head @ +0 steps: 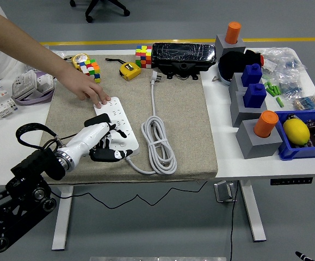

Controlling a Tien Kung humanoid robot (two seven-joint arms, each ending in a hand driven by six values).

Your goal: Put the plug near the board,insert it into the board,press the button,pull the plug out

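Left hand [104, 144] low over the near end of the power strip [116, 129], fingers loosely curled, thumb [113, 156] by the strip's near edge; can't tell if it clamps anything. Looks like the button-press step, judging from the hand sitting at the strip's cable end. A person's hand [86, 87] pins the far end of the strip. The strip's own plug lies loose on the mat [190, 119], well apart from the sockets, cable [160, 142] coiled beside the strip. Next move needs a fingertip straight down on the switch. Right hand not seen.
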